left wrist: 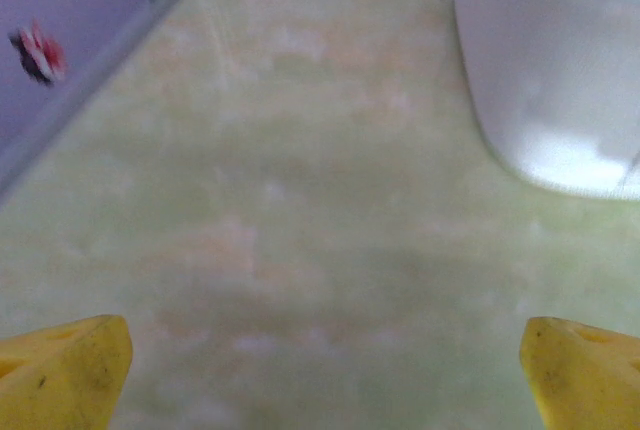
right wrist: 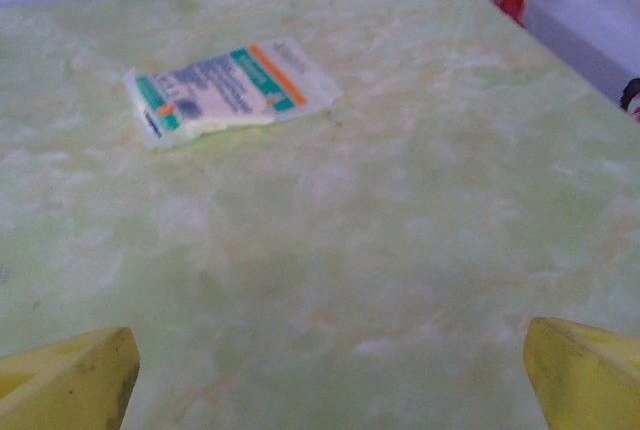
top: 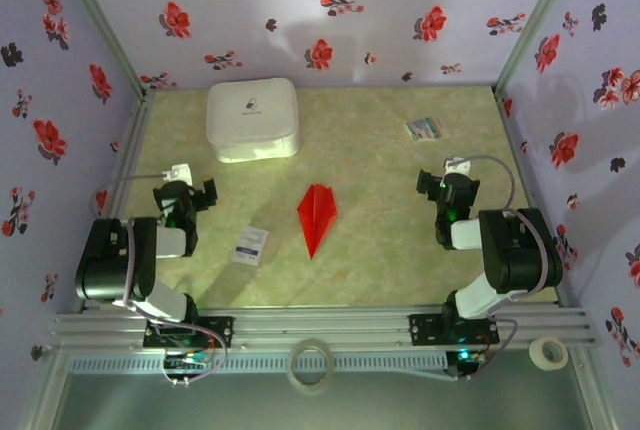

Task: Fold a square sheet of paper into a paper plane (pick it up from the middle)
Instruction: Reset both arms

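The paper plane (top: 317, 218) lies flat on the middle of the green table (top: 380, 250); it is the red sheet folded into a slim dart with a centre crease, its long narrow tip toward the near edge. My left gripper (top: 188, 193) hovers well to its left, open, with bare tabletop between its yellow fingertips (left wrist: 70, 375). My right gripper (top: 443, 182) stands well to the plane's right, also open and empty, its yellow fingertips (right wrist: 585, 370) spread wide over the table. Neither gripper touches the plane.
A white box (top: 252, 118) sits at the back left, close ahead of the left gripper (left wrist: 560, 70). A small white packet (top: 250, 244) lies left of the plane. A multicoloured card (top: 423, 128) (right wrist: 228, 90) lies at the back right. Two tape rolls (top: 309, 364) (top: 547, 352) rest by the near rail.
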You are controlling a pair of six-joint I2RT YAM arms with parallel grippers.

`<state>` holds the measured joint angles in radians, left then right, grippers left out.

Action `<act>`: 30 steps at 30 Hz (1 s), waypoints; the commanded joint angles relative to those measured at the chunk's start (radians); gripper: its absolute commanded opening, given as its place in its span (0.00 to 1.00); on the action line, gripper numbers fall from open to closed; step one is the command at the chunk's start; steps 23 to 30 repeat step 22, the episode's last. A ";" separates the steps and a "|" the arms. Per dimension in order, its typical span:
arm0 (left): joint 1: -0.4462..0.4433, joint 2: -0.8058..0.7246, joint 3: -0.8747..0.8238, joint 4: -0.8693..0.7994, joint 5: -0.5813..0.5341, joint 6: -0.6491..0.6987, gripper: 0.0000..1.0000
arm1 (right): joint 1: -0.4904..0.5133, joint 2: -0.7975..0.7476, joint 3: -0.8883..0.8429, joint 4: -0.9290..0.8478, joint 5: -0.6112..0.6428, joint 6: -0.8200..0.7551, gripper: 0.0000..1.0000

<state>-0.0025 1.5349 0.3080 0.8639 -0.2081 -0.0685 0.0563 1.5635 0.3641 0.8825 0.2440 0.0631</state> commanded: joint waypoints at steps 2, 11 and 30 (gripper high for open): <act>0.028 0.000 0.069 0.037 0.058 -0.010 1.00 | -0.007 -0.009 0.012 0.021 0.041 0.023 0.99; 0.016 0.005 0.069 0.051 0.062 0.012 1.00 | -0.007 -0.006 0.015 0.022 0.038 0.024 0.99; 0.016 0.006 0.069 0.053 0.062 0.012 1.00 | -0.012 -0.005 0.016 0.016 0.024 0.024 0.99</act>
